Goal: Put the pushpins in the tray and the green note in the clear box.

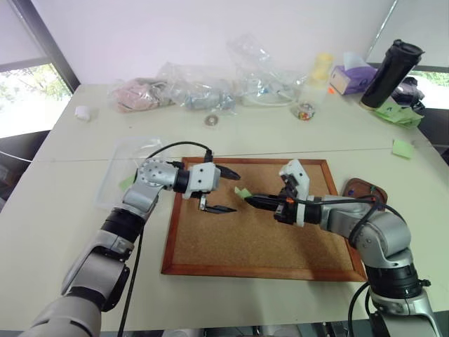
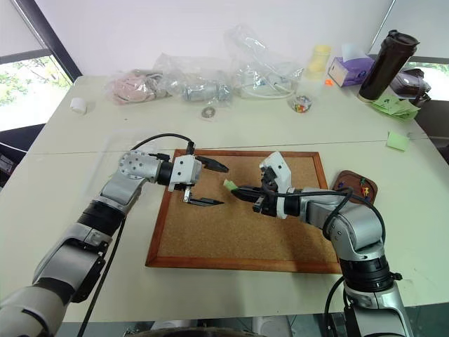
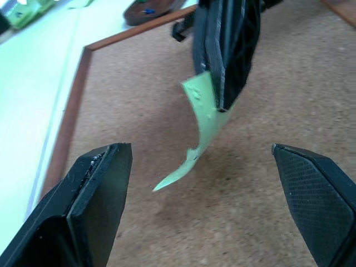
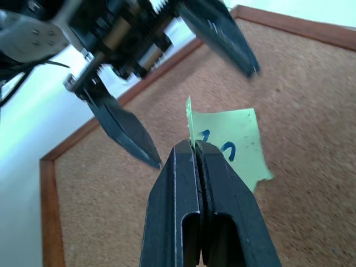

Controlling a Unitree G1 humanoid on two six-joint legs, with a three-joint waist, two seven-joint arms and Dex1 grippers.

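One green note (image 4: 233, 142) pinched in right claw (image 4: 194, 150) (left claw (image 1: 226, 191) agape nearby)

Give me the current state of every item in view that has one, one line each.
Light-green square sticky note with dark scribble: pinched at one edge by the right gripper, held off the cork board.
Right gripper: shut on the note.
Left gripper: open, facing the note, holding nothing.
Dark reddish-brown oval wooden tray: holds coloured pushpins.
Shallow clear plastic box: on the table, beside the cork board.
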